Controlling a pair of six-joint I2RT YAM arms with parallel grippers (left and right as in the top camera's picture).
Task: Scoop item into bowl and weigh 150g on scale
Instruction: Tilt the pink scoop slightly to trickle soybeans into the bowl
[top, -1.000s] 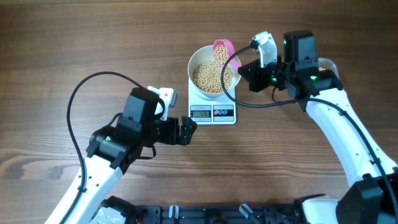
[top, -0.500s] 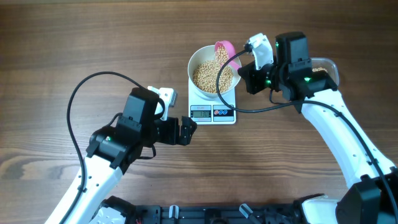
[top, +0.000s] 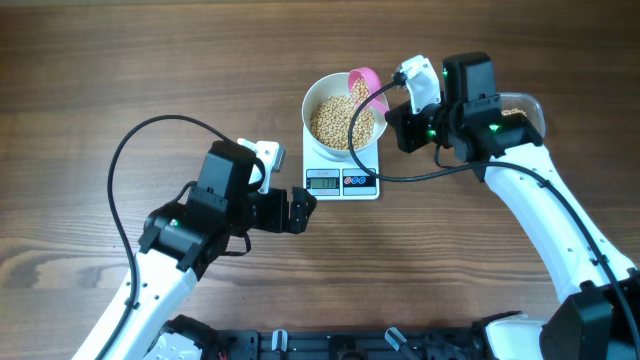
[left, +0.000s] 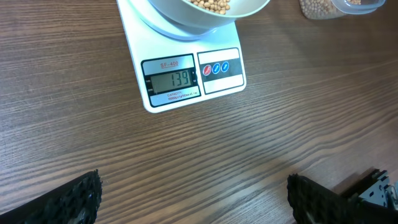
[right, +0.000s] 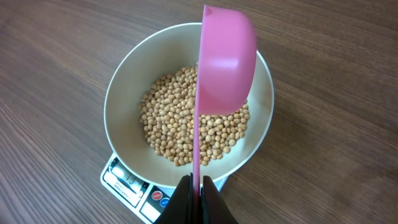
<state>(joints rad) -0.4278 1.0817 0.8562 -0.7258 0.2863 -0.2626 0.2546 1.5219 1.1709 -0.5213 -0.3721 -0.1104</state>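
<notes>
The wooden desk (top: 120, 60) is carrying everything. The scale (left: 186, 93) is sitting near its middle, its display showing 139. The bowl (right: 124, 81) is resting on the scale, holding a heap of beans (right: 171, 124). A clear tub (left: 339, 7), near the scale's right side, is holding more beans. The right gripper (right: 198, 186) is pinching the handle of a pink scoop (right: 227, 62), which is tilting on edge over the bowl. The left gripper (left: 196, 196) is hovering, spread wide, above bare desk in front of the scale.
</notes>
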